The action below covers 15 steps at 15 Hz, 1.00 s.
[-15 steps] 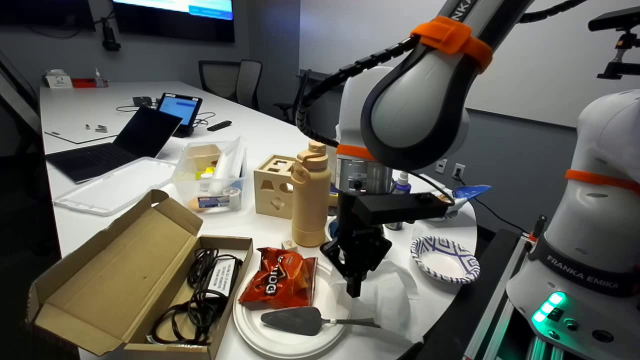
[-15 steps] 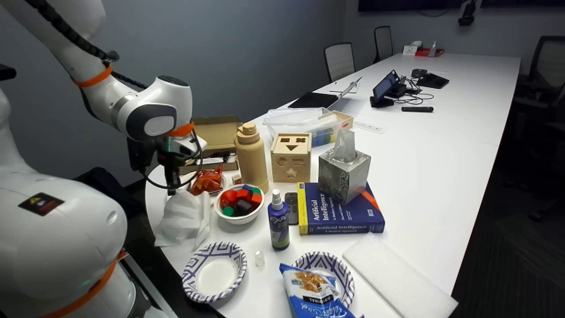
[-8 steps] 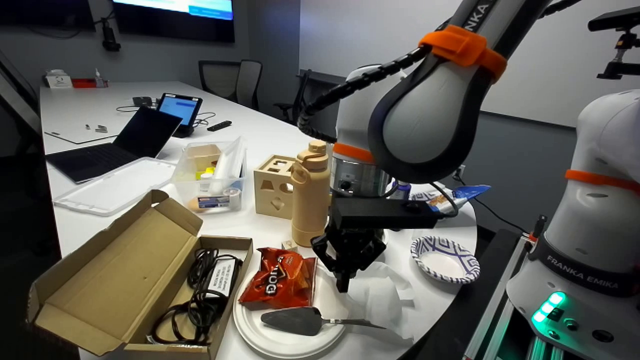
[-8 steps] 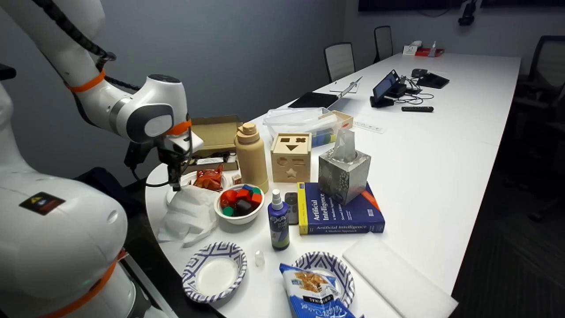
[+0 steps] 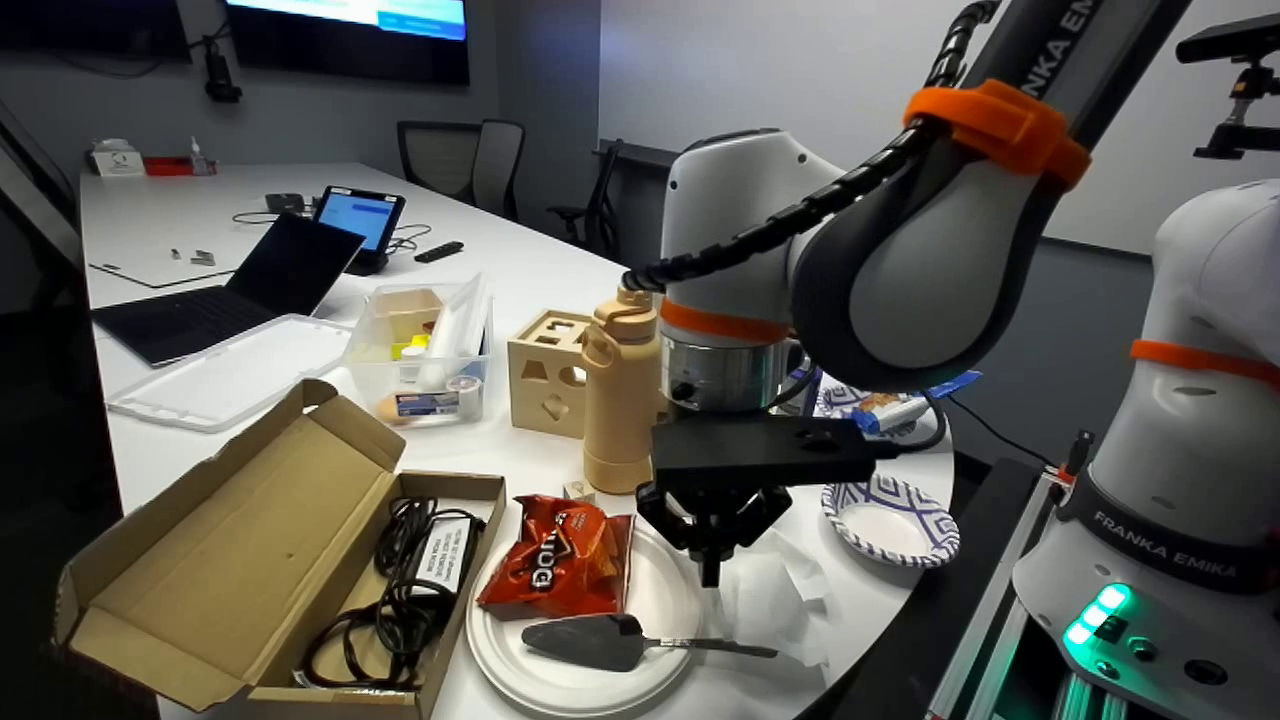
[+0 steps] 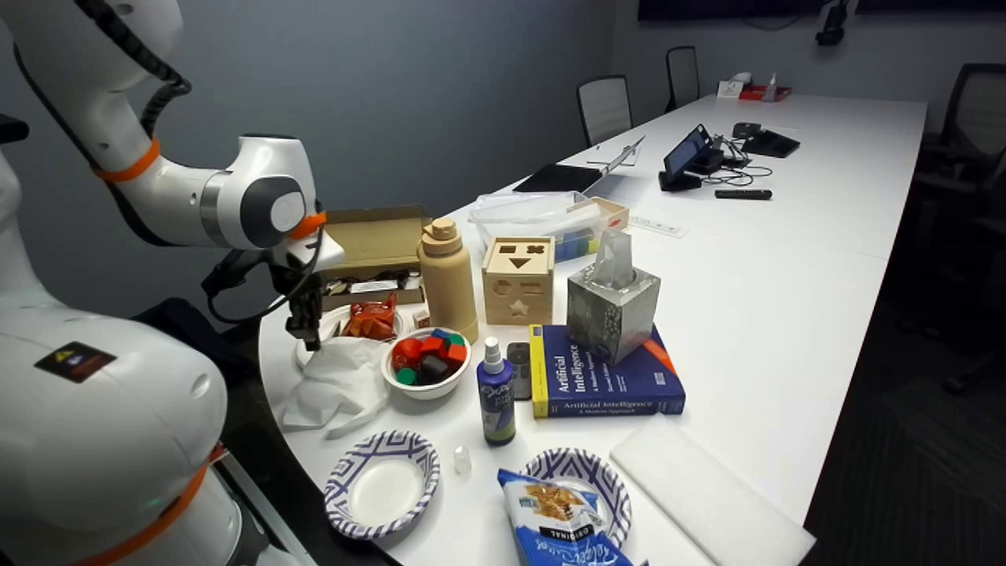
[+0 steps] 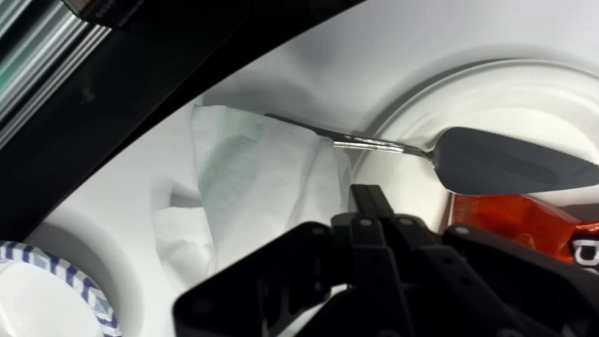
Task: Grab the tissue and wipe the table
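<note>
The tissue (image 5: 765, 595) is a crumpled white sheet on the near rounded end of the white table (image 5: 500, 260). It also shows in an exterior view (image 6: 338, 389) and in the wrist view (image 7: 266, 187). My gripper (image 5: 710, 572) points down over the gap between the tissue and the white plate. In the wrist view, the gripper (image 7: 367, 189) is shut, its dark fingers pressed together. I see no tissue between them. The tissue's edge lies just left of the fingertips there; whether it touches them I cannot tell.
The white plate (image 5: 570, 690) bears a red chip bag (image 5: 555, 570) and a cake server (image 5: 590, 645), its handle beside the tissue. A bowl of blocks (image 6: 424, 391), a patterned bowl (image 6: 338, 503), a tan bottle (image 6: 448, 283) and a cardboard box (image 5: 230, 550) stand around.
The arm has shifted and its wrist has turned. The tissue has moved slightly, and its peak that rose to the fingertips has sunk lower.
</note>
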{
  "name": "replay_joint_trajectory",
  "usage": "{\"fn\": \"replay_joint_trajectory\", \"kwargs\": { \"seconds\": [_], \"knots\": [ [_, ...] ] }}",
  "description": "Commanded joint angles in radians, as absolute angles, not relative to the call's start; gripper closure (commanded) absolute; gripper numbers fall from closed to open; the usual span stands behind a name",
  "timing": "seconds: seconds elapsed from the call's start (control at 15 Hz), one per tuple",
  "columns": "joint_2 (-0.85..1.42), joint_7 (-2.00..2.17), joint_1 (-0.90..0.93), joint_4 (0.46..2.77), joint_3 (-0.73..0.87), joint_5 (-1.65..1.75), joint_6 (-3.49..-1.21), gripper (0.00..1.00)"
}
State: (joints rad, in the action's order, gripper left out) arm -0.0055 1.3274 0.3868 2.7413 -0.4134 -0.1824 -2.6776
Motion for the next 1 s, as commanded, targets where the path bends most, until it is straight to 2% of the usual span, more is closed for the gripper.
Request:
{"fn": "replay_joint_trajectory", "kwargs": {
  "seconds": [0.0, 0.53, 0.93],
  "knots": [
    [-0.088, 1.531, 0.414, 2.754, -0.438, -0.118, -2.549, 1.0],
    [-0.157, 1.788, 0.46, 2.752, -0.513, -0.181, -2.39, 1.0],
    [-0.164, 1.996, 0.479, 2.753, -0.543, -0.21, -2.426, 1.0]
  ]
}}
